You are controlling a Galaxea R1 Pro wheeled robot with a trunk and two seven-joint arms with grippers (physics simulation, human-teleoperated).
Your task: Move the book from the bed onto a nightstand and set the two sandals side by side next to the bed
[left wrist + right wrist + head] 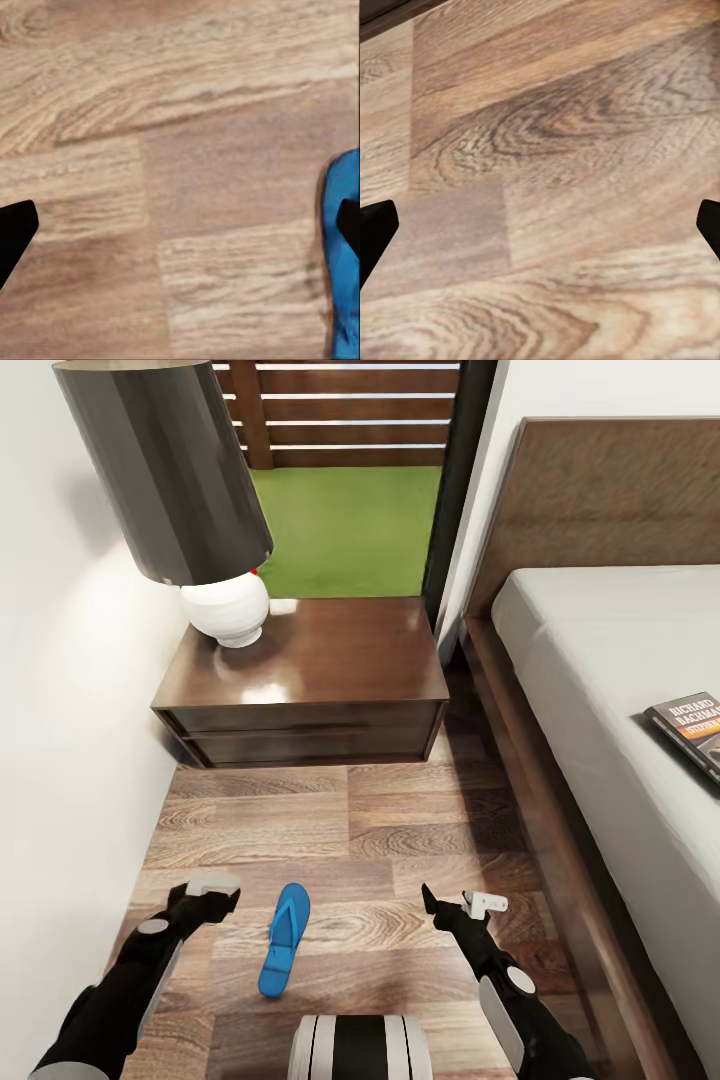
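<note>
One bright blue sandal (283, 940) lies flat on the wood floor between my two arms; its edge (343, 262) lies beside one fingertip in the left wrist view. The other sandal is out of view. The book (692, 730), dark with white lettering, rests on the bed's pale mattress (600, 660) at the right edge. The nightstand (320, 660) stands ahead beside the bed. My left gripper (208, 892) (184, 229) hangs open over bare floor just left of the sandal. My right gripper (455, 906) (544, 229) is open over bare planks to the sandal's right.
A lamp (190, 490) with a dark shade and white round base occupies the nightstand's left back corner. A white wall (60, 760) runs close on the left. The bed's dark wooden frame (560, 840) borders the floor strip on the right. A window (345, 510) lies behind the nightstand.
</note>
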